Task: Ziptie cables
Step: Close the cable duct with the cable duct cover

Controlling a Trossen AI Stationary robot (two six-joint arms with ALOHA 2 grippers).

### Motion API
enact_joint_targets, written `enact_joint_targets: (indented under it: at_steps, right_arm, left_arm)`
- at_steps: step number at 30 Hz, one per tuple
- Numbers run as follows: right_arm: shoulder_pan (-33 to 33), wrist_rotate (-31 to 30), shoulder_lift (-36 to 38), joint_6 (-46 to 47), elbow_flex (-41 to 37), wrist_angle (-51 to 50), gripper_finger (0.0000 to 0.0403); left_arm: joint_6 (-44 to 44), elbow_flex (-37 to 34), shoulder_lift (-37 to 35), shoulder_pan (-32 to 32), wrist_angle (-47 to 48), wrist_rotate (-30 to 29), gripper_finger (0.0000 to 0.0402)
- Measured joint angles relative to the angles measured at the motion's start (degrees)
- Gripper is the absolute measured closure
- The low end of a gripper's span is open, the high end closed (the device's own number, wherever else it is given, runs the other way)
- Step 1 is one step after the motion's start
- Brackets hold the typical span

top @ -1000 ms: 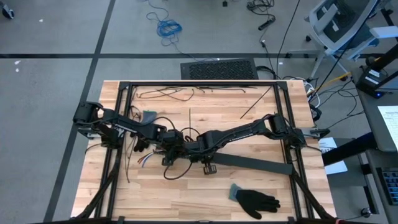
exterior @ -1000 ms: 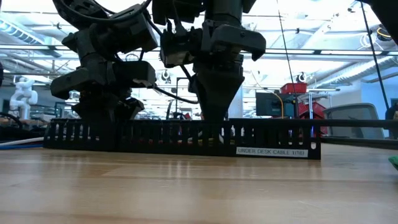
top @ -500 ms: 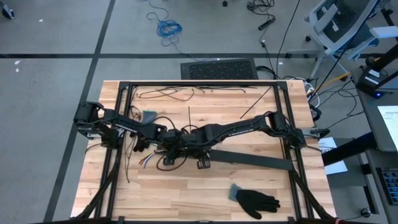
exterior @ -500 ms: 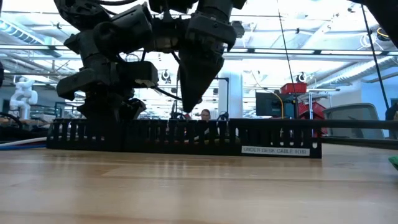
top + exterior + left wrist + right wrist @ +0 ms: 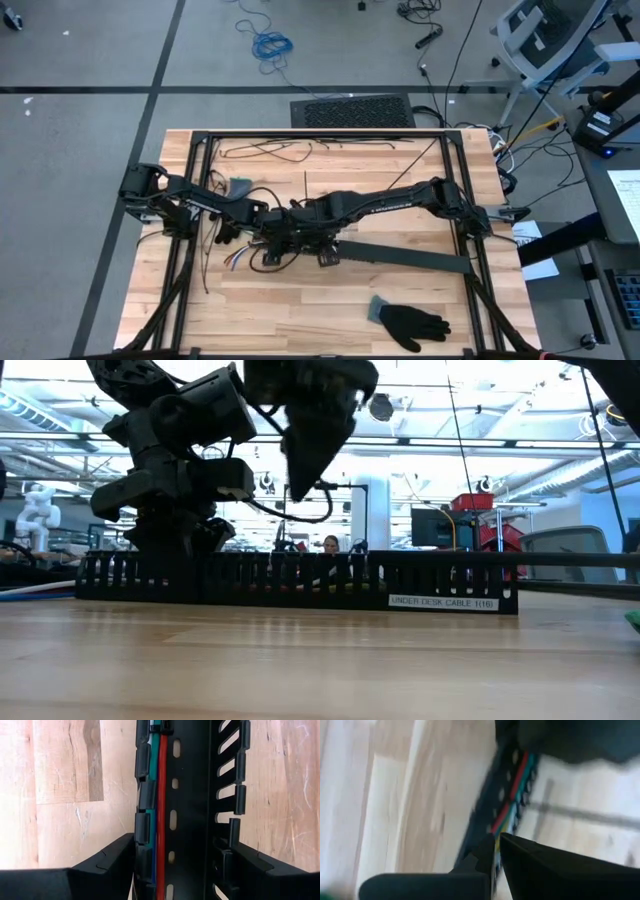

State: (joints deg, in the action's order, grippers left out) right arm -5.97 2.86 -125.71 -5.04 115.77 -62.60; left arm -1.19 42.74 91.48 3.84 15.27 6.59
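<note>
Looking straight down, a wooden worktop (image 5: 300,300) carries a black frame, and two dark arms meet near its middle over a long black slotted strip (image 5: 400,257) that lies across the wood.

The left claw (image 5: 175,865) has its two fingers spread to either side of the strip, one finger outside each slotted wall. Whether they press on the walls cannot be told. Inside the strip's channel run the cables (image 5: 159,810) — green, blue and orange-red strands lying side by side against one wall. Seen from above, their loose coloured ends (image 5: 235,258) spill out past the strip's left end onto the wood.

The right claw (image 5: 298,480) hangs above the strip, clear of it, with its fingers pressed together into a downward point; nothing shows between them. In the right wrist view the same coloured cables (image 5: 512,795) lie in the strip beyond its closed tips.

A black glove (image 5: 410,322) lies on the worktop's near edge, well apart from the arms. Thin black strands (image 5: 265,150) rest by the far edge.

From table height, the strip stands as a low black fence bearing a white label (image 5: 440,603).
</note>
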Motion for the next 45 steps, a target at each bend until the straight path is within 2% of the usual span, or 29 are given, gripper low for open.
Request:
enact_joint_targets:
  at_steps: [4, 7, 11, 16, 30, 35, 40, 45]
  right_arm:
    - [0.3, -0.2, 0.1, 1.9, 4.6, -10.7, 0.0386]
    - [0.1, -0.1, 0.4, 3.1, 4.7, -18.1, 0.0387]
    - [-1.2, 0.5, 0.9, 5.2, 2.9, -22.4, 0.0387]
    - [-3.2, 3.6, 0.9, 7.8, -1.7, -21.8, 0.0387]
    - [-5.5, 2.7, 3.4, 13.4, -15.0, -17.3, 0.0387]
    - [-4.3, -1.9, 6.8, 14.6, -15.6, -17.3, 0.0387]
    - [-2.6, -9.1, 9.1, 22.5, -15.7, -17.7, 0.0387]
    - [-1.9, -7.8, 13.8, 25.5, -21.6, -13.6, 0.0387]
  left_arm:
    - [0.2, 0.0, 0.0, 0.0, 0.0, 0.0, 0.0164]
    - [0.2, 0.0, 0.0, 0.0, 0.0, 0.0, 0.0164]
    - [0.3, 0.0, 0.0, 0.0, 0.0, 0.0, 0.0164]
    - [0.2, 0.0, 0.0, 0.0, 0.1, -0.2, 0.0164]
    - [0.1, 0.0, 0.0, 0.0, 0.1, -0.4, 0.0164]
    - [0.1, -0.1, 0.0, 0.0, 0.2, -0.4, 0.0164]
    - [0.1, -0.1, 0.0, 0.0, 0.1, -0.5, 0.0164]
    - [0.1, -0.1, 0.0, 0.0, 0.2, -0.5, 0.0164]
